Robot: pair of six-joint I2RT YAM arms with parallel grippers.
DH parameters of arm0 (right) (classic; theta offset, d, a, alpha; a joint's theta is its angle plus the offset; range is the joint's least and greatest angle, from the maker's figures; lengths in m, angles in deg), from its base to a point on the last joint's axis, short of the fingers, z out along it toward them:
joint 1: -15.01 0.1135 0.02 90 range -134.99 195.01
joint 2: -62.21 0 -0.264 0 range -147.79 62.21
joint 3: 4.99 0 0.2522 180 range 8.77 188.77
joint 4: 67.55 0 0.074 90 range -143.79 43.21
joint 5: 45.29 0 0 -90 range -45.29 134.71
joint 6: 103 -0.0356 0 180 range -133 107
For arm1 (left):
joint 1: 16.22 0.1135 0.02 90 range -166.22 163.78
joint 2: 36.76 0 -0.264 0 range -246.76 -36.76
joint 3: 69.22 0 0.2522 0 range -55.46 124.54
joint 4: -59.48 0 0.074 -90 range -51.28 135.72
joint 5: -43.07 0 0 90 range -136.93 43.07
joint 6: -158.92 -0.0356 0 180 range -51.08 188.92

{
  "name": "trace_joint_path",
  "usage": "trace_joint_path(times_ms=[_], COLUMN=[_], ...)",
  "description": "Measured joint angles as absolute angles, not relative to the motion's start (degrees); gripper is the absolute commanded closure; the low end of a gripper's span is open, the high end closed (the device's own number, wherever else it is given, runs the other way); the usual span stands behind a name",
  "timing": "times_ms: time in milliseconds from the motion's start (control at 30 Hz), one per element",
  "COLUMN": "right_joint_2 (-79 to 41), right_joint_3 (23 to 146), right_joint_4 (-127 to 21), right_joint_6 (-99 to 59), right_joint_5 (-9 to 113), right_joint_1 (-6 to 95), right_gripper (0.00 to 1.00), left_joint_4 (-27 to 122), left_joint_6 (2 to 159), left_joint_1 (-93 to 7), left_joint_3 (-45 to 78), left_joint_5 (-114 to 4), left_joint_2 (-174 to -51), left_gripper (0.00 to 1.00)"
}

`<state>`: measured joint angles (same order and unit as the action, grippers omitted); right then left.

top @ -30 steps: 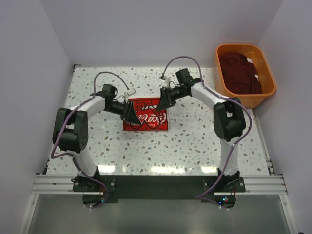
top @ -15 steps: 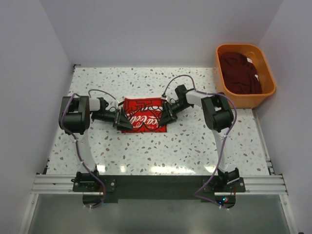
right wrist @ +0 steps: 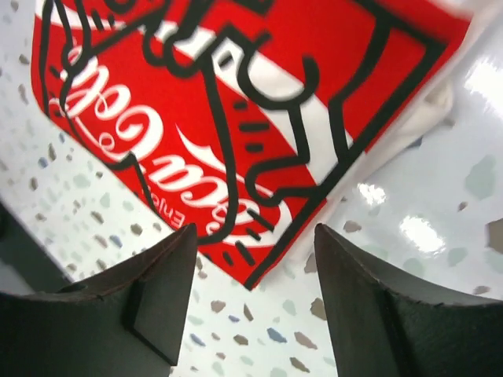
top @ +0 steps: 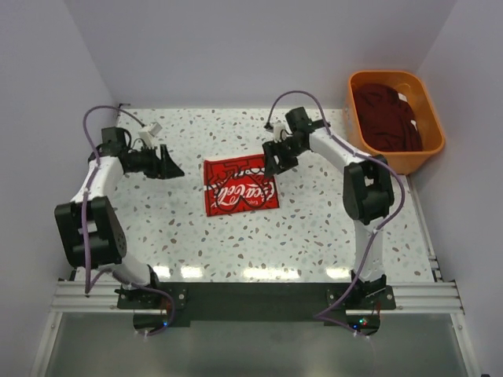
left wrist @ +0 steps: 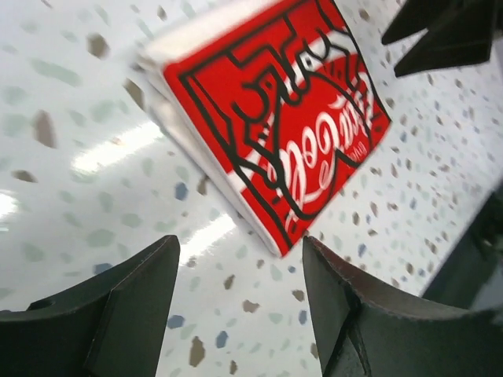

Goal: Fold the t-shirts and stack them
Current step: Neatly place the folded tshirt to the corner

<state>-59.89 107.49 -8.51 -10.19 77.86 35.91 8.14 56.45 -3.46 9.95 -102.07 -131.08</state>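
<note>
A folded bright red t-shirt (top: pixel 240 186) with white and black print lies flat on the speckled table; it shows in the left wrist view (left wrist: pixel 279 118) and the right wrist view (right wrist: pixel 236 102), with a white folded layer under its edge. My left gripper (top: pixel 171 166) is open and empty, to the left of the shirt and apart from it. My right gripper (top: pixel 273 161) is open and empty, just off the shirt's far right corner. A dark maroon t-shirt (top: pixel 385 116) lies bunched in the orange tub (top: pixel 431 149). The cream-white shirt is not clearly seen.
The orange tub stands at the table's far right corner. White walls close in the table at the back and both sides. The right gripper's fingers (left wrist: pixel 448 35) show at the top right of the left wrist view.
Both grippers have let go of the red shirt and drawn back from it, the left arm swinging far to the left, the right one only a little way. The shirt now lies folded flat.
</note>
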Motion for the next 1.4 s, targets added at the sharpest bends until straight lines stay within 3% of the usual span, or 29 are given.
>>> trace_joint_path(times_ms=[100, 167, 400, 633, 1067, 1400], right_joint_2=[-58.26, -58.54, -67.02, -73.29, -52.70, -36.88], right_joint_3=[109.98, 111.88, 121.39, 123.09, 91.99, 70.13], right_joint_4=[-12.56, -14.87, -18.59, -15.88, -6.26, -5.54], right_joint_6=[-10.17, -9.97, -8.11, -7.76, -1.09, 18.80], right_joint_5=[69.00, 64.22, 51.71, 47.04, 45.77, 41.16], right_joint_1=[40.35, 44.13, 55.91, 56.09, 42.62, 27.48], right_gripper=[0.32, 0.22, 0.20, 0.15, 0.09, 0.09], left_joint_4=[13.49, 15.22, 15.50, 14.78, 15.04, 15.85], left_joint_6=[58.92, 59.57, 59.31, 58.11, 56.73, 56.88], left_joint_1=[-3.13, -3.27, -3.27, -3.27, -3.27, -3.27], left_joint_3=[10.30, 10.87, 11.26, 10.15, 15.42, 20.62], left_joint_5=[-95.07, -91.38, -84.67, -82.88, -86.09, -91.12], left_joint_2=[-123.74, -121.16, -119.37, -116.00, -124.16, -129.14], left_gripper=[0.28, 0.27, 0.27, 0.25, 0.21, 0.16])
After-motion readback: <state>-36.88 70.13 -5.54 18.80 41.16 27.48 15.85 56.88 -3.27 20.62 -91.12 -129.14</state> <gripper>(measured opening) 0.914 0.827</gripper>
